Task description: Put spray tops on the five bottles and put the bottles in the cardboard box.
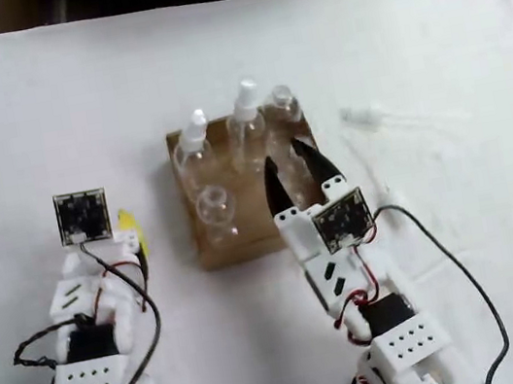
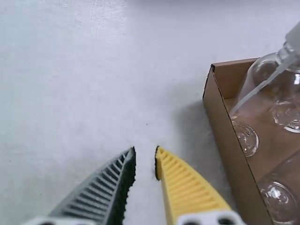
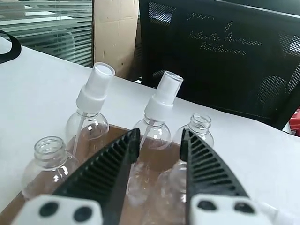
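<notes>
The cardboard box [image 1: 209, 249] sits mid-table with clear bottles standing in it. Two bottles wear white spray tops [image 1: 195, 143] [image 1: 246, 113]; two others stand with open necks [image 1: 215, 207] [image 1: 283, 107]. My right gripper [image 1: 283, 153] hangs open over the box's right half, its black fingers [image 3: 112, 164] astride another clear bottle [image 3: 161, 187] below, not touching it. Beyond the tips stand the capped bottles [image 3: 91, 117] [image 3: 159, 112] and an open one [image 3: 200, 126]. My left gripper [image 2: 145, 151] rests low over bare table left of the box [image 2: 220, 126], slightly open and holding nothing.
A loose spray top [image 1: 362, 117] with its tube lies on the white table just right of the box. The table's far edge runs along the back, with a dark mesh chair [image 3: 225, 51] behind it.
</notes>
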`<state>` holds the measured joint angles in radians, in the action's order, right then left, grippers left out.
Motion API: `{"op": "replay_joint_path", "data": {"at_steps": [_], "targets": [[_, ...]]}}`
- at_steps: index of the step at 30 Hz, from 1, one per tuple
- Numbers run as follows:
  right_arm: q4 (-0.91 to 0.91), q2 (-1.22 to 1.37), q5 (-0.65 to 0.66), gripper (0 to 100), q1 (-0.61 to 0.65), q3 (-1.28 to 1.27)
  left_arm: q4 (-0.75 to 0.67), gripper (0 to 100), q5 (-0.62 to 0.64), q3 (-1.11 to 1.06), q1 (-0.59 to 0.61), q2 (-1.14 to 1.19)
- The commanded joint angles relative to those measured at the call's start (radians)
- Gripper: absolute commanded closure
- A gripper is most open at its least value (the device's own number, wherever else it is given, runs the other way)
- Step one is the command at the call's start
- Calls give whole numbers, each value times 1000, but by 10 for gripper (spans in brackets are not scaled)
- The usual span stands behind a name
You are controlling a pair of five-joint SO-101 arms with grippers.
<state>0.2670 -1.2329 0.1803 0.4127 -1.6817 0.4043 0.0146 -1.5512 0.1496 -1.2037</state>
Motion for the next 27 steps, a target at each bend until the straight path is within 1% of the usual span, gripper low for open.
{"op": "replay_joint_path", "data": {"at_steps": [1,8,27], "targets": [[-4,-16,17,878,1,-9,-9,928,-11,31,-8,-19],[1,-16,17,878,-27,-2,-9,928,-11,31,-8,-19],[2,-18,25,882,-25,0,-9,928,-11,31,-8,-19]]}}
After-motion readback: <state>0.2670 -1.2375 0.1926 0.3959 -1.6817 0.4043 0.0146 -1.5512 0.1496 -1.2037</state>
